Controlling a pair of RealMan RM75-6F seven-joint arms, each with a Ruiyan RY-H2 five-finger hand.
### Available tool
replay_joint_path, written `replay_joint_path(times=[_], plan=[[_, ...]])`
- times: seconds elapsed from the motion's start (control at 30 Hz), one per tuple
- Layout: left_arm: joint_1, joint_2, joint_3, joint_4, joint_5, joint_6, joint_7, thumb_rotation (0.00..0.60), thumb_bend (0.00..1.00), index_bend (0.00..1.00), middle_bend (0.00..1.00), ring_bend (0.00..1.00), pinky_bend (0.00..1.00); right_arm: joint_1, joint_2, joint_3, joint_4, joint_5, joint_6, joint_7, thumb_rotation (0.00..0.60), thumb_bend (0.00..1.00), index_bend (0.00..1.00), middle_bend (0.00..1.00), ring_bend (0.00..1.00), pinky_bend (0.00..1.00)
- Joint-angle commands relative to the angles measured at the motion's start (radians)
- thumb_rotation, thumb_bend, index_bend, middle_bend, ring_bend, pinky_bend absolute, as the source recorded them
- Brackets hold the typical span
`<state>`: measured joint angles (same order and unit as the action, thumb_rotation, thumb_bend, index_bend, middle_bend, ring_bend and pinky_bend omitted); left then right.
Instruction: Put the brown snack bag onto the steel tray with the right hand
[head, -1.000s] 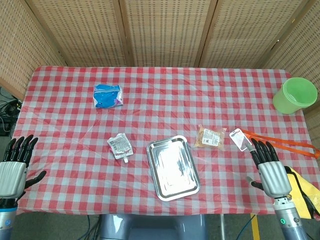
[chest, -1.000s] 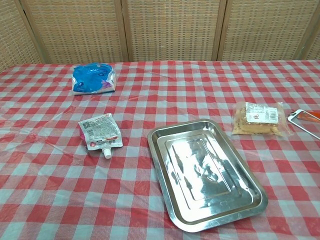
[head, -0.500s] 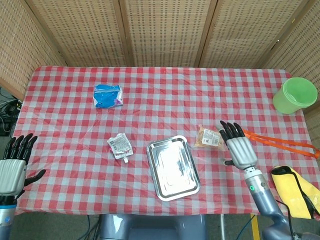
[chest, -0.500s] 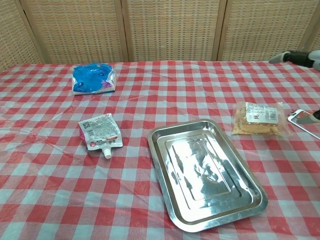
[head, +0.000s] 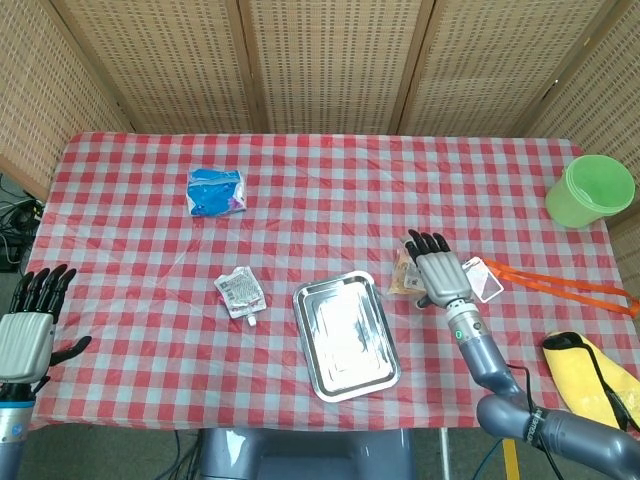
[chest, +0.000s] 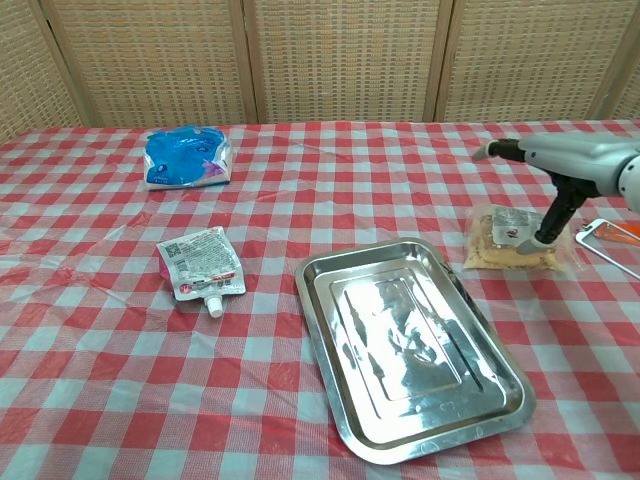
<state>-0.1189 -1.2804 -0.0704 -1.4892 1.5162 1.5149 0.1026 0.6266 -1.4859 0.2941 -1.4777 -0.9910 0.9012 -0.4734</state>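
Observation:
The brown snack bag (head: 404, 273) lies flat on the checked cloth, just right of the steel tray (head: 345, 335). My right hand (head: 437, 270) hovers over the bag's right part with its fingers spread and holds nothing. In the chest view the right hand (chest: 575, 165) reaches in from the right above the bag (chest: 505, 240), its thumb pointing down to the bag's right edge; contact cannot be told. The tray (chest: 400, 350) holds nothing. My left hand (head: 27, 335) is open at the table's near left corner.
A blue bag (head: 215, 190) lies far left, and a white-pink spout pouch (head: 240, 293) sits left of the tray. Right of the snack bag are a white tag on an orange strap (head: 560, 285), a green bucket (head: 590, 190) and a yellow object (head: 590, 385).
My right hand has swung from the table's near right edge leftward and away from me, and now sits over the snack bag. The left hand has barely moved.

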Motion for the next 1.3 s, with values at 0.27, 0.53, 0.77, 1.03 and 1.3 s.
replay_joint_path(times=[0.27, 0.53, 0.77, 1.03, 1.3], plan=[[-0.007, 0.002, -0.002, 0.005, -0.011, -0.016, -0.010, 0.600, 0.00, 0.00, 0.00, 0.00, 0.00, 0.061, -0.064, -0.015, 0.120, 0.117, -0.034, -0.064, 0.600, 0.08, 0.02, 0.00, 0.00, 0.00], [-0.013, 0.000, 0.001, 0.005, -0.015, -0.030, -0.006, 0.600, 0.00, 0.00, 0.00, 0.00, 0.00, 0.079, -0.072, -0.035, 0.157, 0.203, -0.041, -0.099, 0.600, 0.08, 0.04, 0.00, 0.00, 0.00], [-0.013, 0.002, 0.001, 0.002, -0.017, -0.028, -0.011, 0.600, 0.00, 0.00, 0.00, 0.00, 0.00, 0.095, -0.094, -0.048, 0.211, 0.225, -0.052, -0.092, 0.600, 0.08, 0.17, 0.02, 0.01, 0.12], [-0.014, 0.005, 0.003, 0.000, -0.017, -0.029, -0.015, 0.600, 0.00, 0.00, 0.00, 0.00, 0.00, 0.091, -0.125, -0.057, 0.270, 0.181, -0.031, -0.030, 0.600, 0.14, 0.54, 0.47, 0.44, 0.51], [-0.013, 0.006, 0.004, -0.003, -0.015, -0.026, -0.015, 0.600, 0.00, 0.00, 0.00, 0.00, 0.00, 0.074, -0.099, -0.059, 0.226, 0.063, 0.026, 0.058, 0.600, 0.14, 0.57, 0.49, 0.47, 0.53]])
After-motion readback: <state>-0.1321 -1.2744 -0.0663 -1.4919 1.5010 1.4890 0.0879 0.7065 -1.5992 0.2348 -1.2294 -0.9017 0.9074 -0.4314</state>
